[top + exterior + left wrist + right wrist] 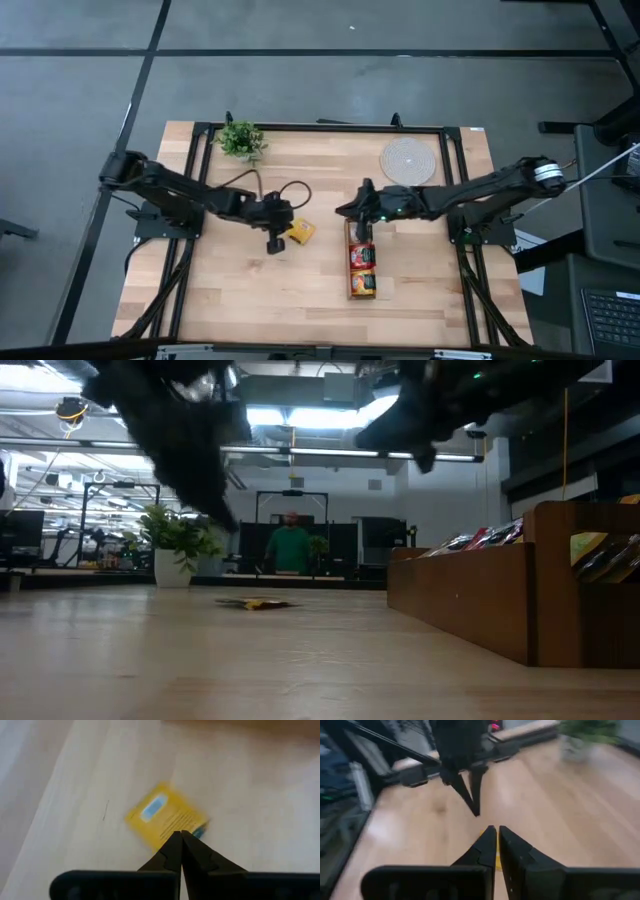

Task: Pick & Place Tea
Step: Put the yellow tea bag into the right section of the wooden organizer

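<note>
A yellow tea sachet (299, 232) (165, 816) lies flat on the table left of the wooden tray (349, 262) (470, 592). My left gripper (273, 246) (181, 835) hangs shut just above the sachet's near side, clear of it, as the low view shows (228, 520). My right gripper (345, 210) (496, 831) hovers shut by the tray's far end, pointing toward the left arm, with nothing between its fingers. Red and orange sachets (361, 270) stand packed in the tray's compartments.
A round woven mat (408, 160) lies at the far right and a small potted plant (240, 140) at the far left. Bare tabletop stretches in front of and left of the loose sachet. A person in green (291, 548) stands in the room behind the table.
</note>
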